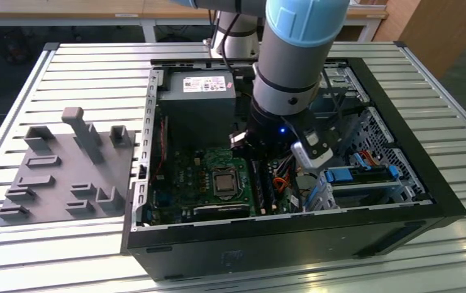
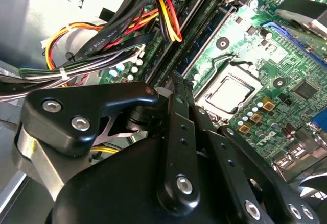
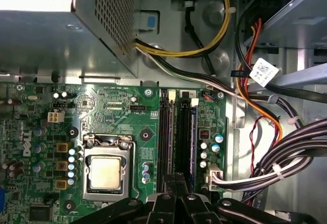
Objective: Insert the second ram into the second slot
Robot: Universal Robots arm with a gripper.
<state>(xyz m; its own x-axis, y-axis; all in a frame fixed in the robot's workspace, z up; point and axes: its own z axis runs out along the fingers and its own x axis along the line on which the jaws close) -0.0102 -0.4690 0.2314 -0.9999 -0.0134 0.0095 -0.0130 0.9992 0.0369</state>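
On the exterior view's far left, well away from the processor socket (image 1: 226, 182), a grey moulded fixture (image 1: 66, 168) lies flat on the slatted table (image 1: 21, 244). To the exterior view's right of it stands the open computer case (image 1: 428, 189). The green motherboard (image 1: 188, 177) lies on the case floor and carries the socket near its middle. Behind the socket, toward the back of the case, sits the grey power supply (image 1: 196, 97).

The memory slots (image 1: 261, 186) run just beside the socket on the exterior view's right. The arm (image 1: 298, 55) comes down into the case above them, its wrist covering their far ends.

In the first wrist view the socket (image 3: 108, 170) and the slots (image 3: 178, 132) lie parallel and close together. The gripper (image 3: 176, 180) hangs directly over the slots, beside the socket. Its two black fingers (image 3: 170, 193) are pressed together with no gap visible between them. In the second wrist view the gripper (image 2: 176, 81) points down at the same slot rows, next to the socket (image 2: 227, 94).

A long bluish strip (image 3: 193, 132) stands in the slot farthest from the socket. The second ram is not between the fingers, but I cannot tell whether it is already in the dark slot under them.

Farther from the socket, past the slots, bundles of black, yellow and orange cables (image 3: 265, 127) cross the case.
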